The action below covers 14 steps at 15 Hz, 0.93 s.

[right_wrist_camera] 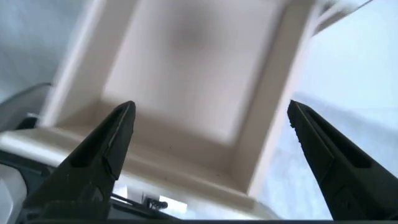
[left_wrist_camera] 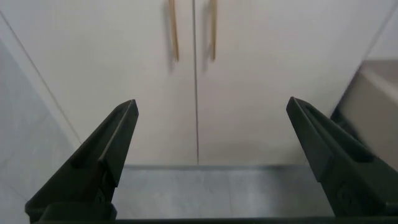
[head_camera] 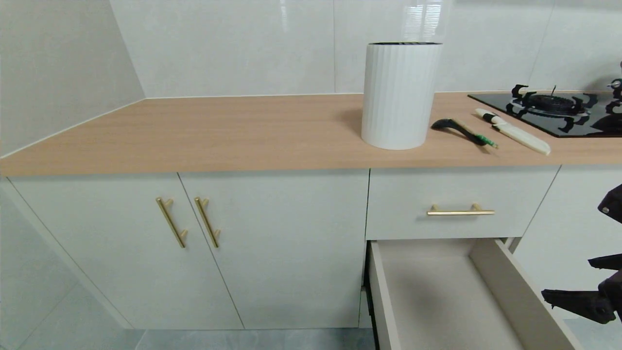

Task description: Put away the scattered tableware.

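– Counter [head_camera: 218,131] first: what do we see below it?
– We see two shut doors [head_camera: 194,253] on the left and a drawer [head_camera: 384,301] pulled out low on the right.
– And on top?
– We find a hob [head_camera: 549,114] at the right end, with a tall white ribbed holder [head_camera: 398,97] upright to its left.
– Our grippers?
– Our left gripper [left_wrist_camera: 211,102] sits low, facing the doors, its jaws spread wide with nothing between them. Our right gripper [right_wrist_camera: 210,109] hangs over the drawer, just as wide and holding nothing.
– The tableware?
– We see a pale knife [head_camera: 517,132] lying flat just in front of the hob. A black ladle [head_camera: 461,129] lies between knife and holder, apart from both.
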### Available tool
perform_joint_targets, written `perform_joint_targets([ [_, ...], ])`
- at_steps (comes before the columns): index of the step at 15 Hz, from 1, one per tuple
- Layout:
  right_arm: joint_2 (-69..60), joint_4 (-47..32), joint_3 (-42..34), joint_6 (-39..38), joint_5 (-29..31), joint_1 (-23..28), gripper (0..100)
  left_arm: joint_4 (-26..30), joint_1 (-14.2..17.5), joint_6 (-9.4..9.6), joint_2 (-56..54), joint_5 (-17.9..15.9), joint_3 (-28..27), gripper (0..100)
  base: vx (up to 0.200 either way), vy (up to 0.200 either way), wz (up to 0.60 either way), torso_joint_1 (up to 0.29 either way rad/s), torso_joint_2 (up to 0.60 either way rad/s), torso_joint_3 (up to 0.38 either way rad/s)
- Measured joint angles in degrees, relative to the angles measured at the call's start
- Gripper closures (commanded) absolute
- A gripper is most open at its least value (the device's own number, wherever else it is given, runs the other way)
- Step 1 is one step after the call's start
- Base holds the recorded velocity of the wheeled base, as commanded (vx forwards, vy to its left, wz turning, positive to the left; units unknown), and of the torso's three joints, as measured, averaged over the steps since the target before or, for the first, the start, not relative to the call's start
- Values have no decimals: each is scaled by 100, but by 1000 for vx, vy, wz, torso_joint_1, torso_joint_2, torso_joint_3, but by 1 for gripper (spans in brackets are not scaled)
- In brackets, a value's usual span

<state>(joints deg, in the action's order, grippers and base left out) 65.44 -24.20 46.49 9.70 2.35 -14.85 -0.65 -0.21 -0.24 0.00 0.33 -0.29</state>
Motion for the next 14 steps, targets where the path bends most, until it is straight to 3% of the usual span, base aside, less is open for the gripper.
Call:
perform_joint_targets([
  [3,-102,83,48,41,-4,27,0,2,2,0,0,-1,0,0,0,0,0,133,-465,-342],
  [7,77,521,529,37,-6,145,0,5,2,0,0,0,5,0,0,0,0,38,-137,-94],
  [10,761,674,1593,-29,0,400,0,5,2,-2,0,0,5,0,0,0,0,0,0,0],
  [14,2080,404,3438,-703,-1,758,0,7,2,0,0,0,2,0,0,0,0,0,0,0],
])
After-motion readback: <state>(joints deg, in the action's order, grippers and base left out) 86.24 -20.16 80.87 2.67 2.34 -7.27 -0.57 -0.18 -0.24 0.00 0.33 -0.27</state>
